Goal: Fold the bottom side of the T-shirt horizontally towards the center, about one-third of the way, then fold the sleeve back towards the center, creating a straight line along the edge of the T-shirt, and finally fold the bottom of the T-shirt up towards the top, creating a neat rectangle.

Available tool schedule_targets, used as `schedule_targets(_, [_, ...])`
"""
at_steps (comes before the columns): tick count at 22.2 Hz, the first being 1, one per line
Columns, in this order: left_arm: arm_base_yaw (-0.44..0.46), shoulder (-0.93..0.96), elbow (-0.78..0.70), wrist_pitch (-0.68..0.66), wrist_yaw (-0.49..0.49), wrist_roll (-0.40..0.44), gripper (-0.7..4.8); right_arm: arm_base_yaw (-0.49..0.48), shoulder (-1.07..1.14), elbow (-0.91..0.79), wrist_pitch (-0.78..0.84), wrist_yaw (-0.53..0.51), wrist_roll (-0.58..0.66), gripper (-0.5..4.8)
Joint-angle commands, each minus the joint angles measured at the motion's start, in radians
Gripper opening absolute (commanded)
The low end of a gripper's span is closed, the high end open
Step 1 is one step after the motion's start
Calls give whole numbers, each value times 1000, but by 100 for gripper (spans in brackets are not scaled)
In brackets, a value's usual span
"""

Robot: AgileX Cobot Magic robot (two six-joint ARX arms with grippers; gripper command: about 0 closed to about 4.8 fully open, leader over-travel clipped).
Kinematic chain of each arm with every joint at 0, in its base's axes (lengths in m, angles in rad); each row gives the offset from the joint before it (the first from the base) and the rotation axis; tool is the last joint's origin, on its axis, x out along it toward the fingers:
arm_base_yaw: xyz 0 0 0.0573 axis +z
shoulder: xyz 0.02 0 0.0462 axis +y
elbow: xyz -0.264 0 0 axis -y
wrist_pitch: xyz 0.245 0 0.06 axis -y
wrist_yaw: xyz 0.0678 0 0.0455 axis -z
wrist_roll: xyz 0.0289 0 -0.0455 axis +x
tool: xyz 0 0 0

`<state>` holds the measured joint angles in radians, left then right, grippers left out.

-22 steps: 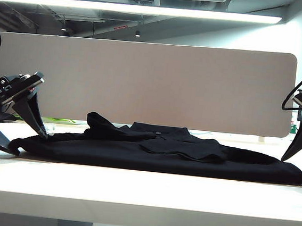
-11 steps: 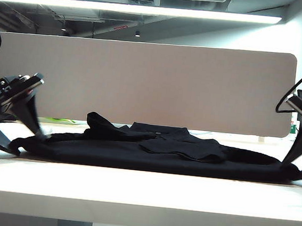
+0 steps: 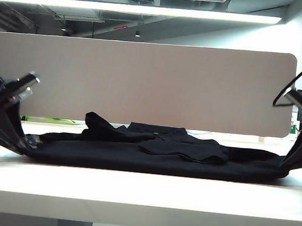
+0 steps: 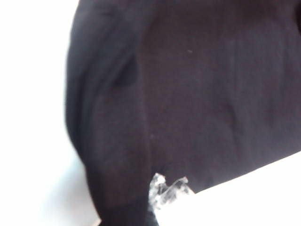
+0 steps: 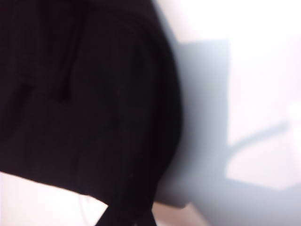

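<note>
A black T-shirt (image 3: 152, 153) lies spread across a white table (image 3: 143, 192), collar away from the camera. Both wrist views are blurred, showing mostly dark cloth. The left gripper (image 3: 27, 143) pinches the shirt's left end; the right gripper (image 3: 287, 164) pinches its right end, partly cut off.

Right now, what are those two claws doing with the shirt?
Left gripper shut on T-shirt, left end. Right gripper shut on its right end. Shirt flat on table. Nothing blocking.

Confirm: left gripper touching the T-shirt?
Touching. In the exterior view the left gripper is shut on the T-shirt at its left end; the left wrist view shows fabric running into it.
</note>
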<state>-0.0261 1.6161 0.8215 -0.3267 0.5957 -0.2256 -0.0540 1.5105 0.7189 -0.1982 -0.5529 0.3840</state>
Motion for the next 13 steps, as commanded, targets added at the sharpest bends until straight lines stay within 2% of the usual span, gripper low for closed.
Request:
schedule_targets(1, [0, -136, -4, -160, -56, 53, -6, 1, -142, 0, -149, -6, -82, -8])
schedule_targets(4, [0, -303, -13, -272, -58, 53, -6, 0, -333, -1, -266, -8, -82, -8])
schedule_targets(5, [0, -396, -13, -360, -63, 77, -6, 1, -429, -1, -315, -7, -81, -8])
schedule_targets(8, [0, -592, -14, -510, -151, 92, -6, 0, -658, 0, -447, 1, -73, -8])
schedule_targets(11, [-1, -776, -14, -618, -151, 65, -6, -1, -820, 0, -541, -7, -49, -9])
schedule_targets(13, [-1, -862, -14, -634, -154, 63, -6, 0, -888, 0, -576, -1, -43, -9])
